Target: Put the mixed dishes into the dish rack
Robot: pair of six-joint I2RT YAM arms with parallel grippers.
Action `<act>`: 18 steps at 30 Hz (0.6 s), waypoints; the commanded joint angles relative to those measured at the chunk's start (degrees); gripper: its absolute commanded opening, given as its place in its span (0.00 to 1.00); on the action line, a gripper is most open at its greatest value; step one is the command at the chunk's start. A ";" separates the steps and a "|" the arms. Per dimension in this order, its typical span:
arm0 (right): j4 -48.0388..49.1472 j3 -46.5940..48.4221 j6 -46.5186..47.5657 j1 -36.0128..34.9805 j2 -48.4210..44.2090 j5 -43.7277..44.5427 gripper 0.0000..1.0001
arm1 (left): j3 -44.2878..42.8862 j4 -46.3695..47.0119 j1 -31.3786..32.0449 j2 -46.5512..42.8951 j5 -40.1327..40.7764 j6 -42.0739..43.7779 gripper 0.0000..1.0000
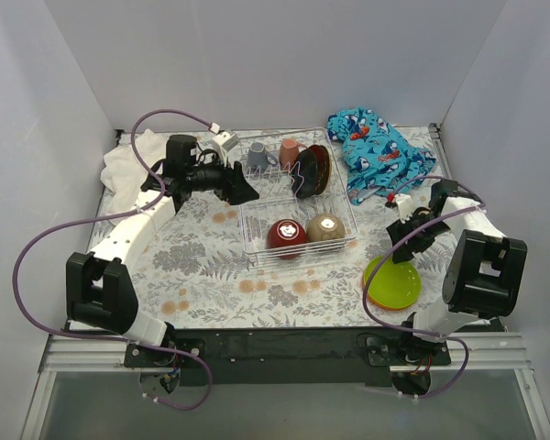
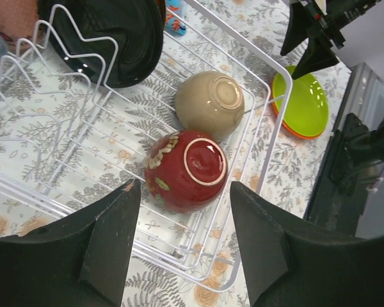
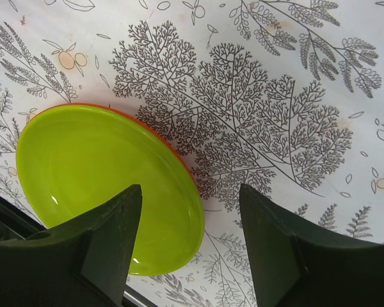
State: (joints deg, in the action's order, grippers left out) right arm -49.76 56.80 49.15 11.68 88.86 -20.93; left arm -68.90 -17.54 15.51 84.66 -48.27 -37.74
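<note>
The wire dish rack (image 1: 348,194) stands mid-table. In it lie a red bowl (image 1: 286,236) and a beige bowl (image 1: 324,227), both upside down, a dark bowl (image 1: 312,170) on edge, a grey mug (image 1: 258,159) and a pink mug (image 1: 289,151). A lime plate (image 1: 392,281) rests on an orange plate at the right. My left gripper (image 1: 246,192) is open and empty at the rack's left side, up behind and to the left of the red bowl (image 2: 185,169). My right gripper (image 1: 401,249) is open and empty just above the lime plate's (image 3: 109,185) far edge.
A blue shark-print cloth (image 1: 378,147) lies at the back right. A white towel (image 1: 133,165) lies at the back left. White walls close in the table on three sides. The left arm's purple cable (image 1: 37,266) loops over the left side.
</note>
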 commanded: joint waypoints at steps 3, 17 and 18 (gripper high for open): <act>-0.43 0.25 6.13 0.97 2.37 -1.84 0.67 | -4.66 -4.52 0.22 1.11 3.71 6.61 0.57; 1.86 -2.05 10.53 3.26 2.73 -1.40 0.27 | -15.64 -6.45 2.68 8.59 7.40 12.25 0.57; 1.68 -1.08 10.01 3.26 2.46 -1.05 0.26 | -16.34 -6.54 3.03 8.85 7.31 12.16 0.57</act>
State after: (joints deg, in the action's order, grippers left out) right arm -48.73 52.77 56.77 14.59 91.48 -21.85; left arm -81.17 -23.29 17.15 93.54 -41.69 -27.75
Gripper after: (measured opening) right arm 0.287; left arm 0.574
